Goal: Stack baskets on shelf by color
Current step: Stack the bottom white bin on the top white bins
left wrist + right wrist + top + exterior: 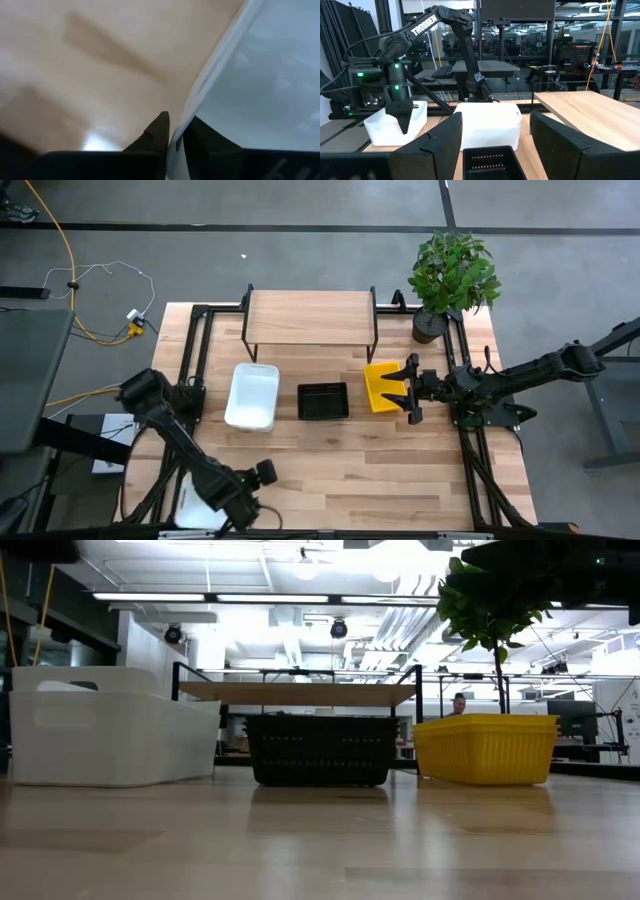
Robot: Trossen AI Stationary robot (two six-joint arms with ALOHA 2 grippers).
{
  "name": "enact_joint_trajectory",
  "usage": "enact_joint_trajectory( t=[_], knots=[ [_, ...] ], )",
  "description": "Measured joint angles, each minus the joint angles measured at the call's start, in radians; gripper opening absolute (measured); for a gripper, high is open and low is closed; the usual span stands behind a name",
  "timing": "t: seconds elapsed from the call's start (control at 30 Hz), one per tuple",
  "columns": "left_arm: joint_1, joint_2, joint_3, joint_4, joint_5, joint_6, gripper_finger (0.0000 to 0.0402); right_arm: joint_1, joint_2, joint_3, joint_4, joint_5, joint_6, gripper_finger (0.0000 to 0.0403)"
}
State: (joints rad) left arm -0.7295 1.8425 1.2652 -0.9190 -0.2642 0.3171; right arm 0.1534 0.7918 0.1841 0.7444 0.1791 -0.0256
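We see three baskets in a row mid-frame in the high view: white basket (252, 396), black basket (323, 401), yellow basket (381, 385). Shelf (310, 318) sits above them, top bare. Right gripper (407, 389) is at the yellow basket's right edge, fingers spread wide. Left gripper (226, 503) sits bottom left, pinched on the rim of another white basket (196, 507).

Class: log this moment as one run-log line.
left gripper: shut on white basket wall | right gripper: open at yellow basket
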Motion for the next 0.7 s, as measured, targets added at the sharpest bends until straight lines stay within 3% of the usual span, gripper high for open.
enact_joint_trajectory(
  t=[0.2,0.3,0.7],
  knots=[
    [0.086,-0.027,-0.001,-0.001,-0.057,0.042,0.0005,0.000,0.000,0.000,-0.001,0.000,0.002,0.0220],
    [0.137,-0.067,0.012,0.002,-0.083,-0.011,0.0004,0.000,0.000,0.000,-0.004,0.000,0.002,0.0220],
    [0.261,-0.240,0.242,0.008,-0.316,-0.043,0.0001,0.000,0.000,0.000,-0.023,-0.001,0.022,0.0220]
  ],
)
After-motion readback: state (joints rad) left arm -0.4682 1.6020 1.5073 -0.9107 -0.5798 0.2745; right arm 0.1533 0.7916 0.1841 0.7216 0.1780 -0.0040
